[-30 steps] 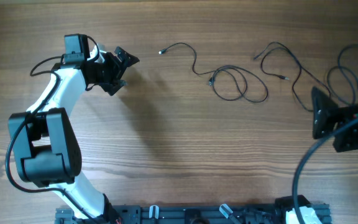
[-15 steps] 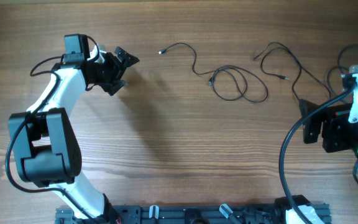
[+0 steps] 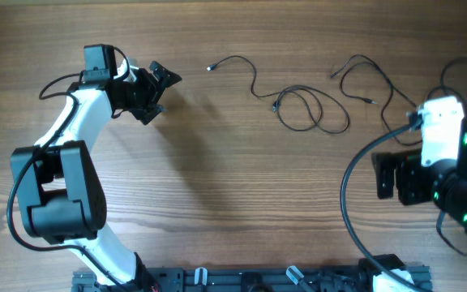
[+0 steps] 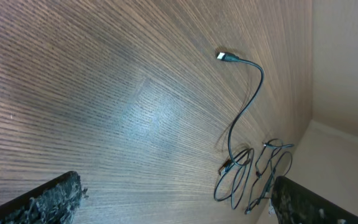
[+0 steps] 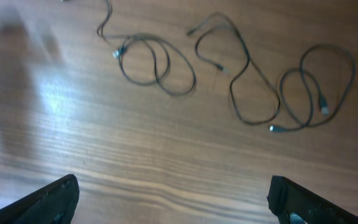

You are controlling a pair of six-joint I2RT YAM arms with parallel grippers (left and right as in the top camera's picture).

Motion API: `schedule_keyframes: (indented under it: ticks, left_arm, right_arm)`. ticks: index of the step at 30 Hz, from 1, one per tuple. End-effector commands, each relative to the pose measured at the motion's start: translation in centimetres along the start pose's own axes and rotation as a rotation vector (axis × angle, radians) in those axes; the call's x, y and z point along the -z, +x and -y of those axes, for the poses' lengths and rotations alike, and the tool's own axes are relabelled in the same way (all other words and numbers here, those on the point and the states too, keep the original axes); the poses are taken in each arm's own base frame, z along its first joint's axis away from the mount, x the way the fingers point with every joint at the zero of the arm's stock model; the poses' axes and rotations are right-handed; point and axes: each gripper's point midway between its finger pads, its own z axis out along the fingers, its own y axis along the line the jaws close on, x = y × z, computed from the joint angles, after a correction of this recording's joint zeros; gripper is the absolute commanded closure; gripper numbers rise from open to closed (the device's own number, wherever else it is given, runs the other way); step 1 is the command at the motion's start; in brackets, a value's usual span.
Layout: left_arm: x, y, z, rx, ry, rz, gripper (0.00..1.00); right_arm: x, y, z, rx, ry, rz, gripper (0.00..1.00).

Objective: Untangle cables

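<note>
**Overhead:** The cables lie loose on the wooden desk [image 3: 217, 195], none of them held. The looped cable [image 3: 310, 113] sits toward 1 o'clock. Its free strand runs out toward 12 o'clock and ends in a small pale plug [image 3: 211, 67]. The second cable [image 3: 375, 85] winds across 2 o'clock, close to the first but apart from it, and passes under the right arm [image 3: 440, 134]. The left tool [image 3: 162, 96] is at 10 o'clock with its fingers spread on nothing, well apart from the plug. The right tool [image 3: 383, 174] is at 3 o'clock, below the second cable. Its fingers are hard to make out from this angle.

**Left wrist:** The left tool [image 4: 176, 186] is spread wide, one finger in each bottom corner and mostly bare desk [image 4: 104, 93] between them. The plug [image 4: 222, 56] lies at 1 o'clock. Its strand curves down to the looped cable [image 4: 238, 180] at 5 o'clock.

**Right wrist:** The picture is slightly blurred. The right tool [image 5: 173, 193] is spread wide and pinches nothing. The looped cable [image 5: 157, 65] lies at 11 o'clock. The second cable [image 5: 272, 87] snakes from 12 to 2 o'clock, and the two do not touch.
</note>
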Motion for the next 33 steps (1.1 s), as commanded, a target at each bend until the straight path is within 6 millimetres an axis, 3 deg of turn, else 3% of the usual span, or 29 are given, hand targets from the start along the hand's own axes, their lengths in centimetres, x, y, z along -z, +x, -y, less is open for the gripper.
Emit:
schedule_keyframes:
  ticks: [1, 9, 19, 29, 33]
  left_arm:
    - [0.2, 0.1, 0.4, -0.017, 0.003, 0.006, 0.0]
    - [0.2, 0.1, 0.4, -0.017, 0.003, 0.006, 0.0]
    - [0.2, 0.1, 0.3, -0.017, 0.003, 0.005, 0.0]
    - [0.2, 0.1, 0.4, -0.017, 0.003, 0.006, 0.0]
    - [0.2, 0.1, 0.4, -0.017, 0.003, 0.006, 0.0]
  right_arm:
    - [-0.1, 1.3, -0.2, -0.004, -0.004, 0.034, 0.0]
    - [-0.7, -0.2, -0.5, -0.015, 0.0, 0.342, 0.0]
    - [-0.8, -0.4, -0.9, -0.023, 0.005, 0.761, 0.0]
    - [1.8, -2.7, -1.4, 0.008, 0.013, 1.25, 0.0]
    - [1.3, -2.4, -1.4, 0.009, 0.029, 1.377, 0.0]
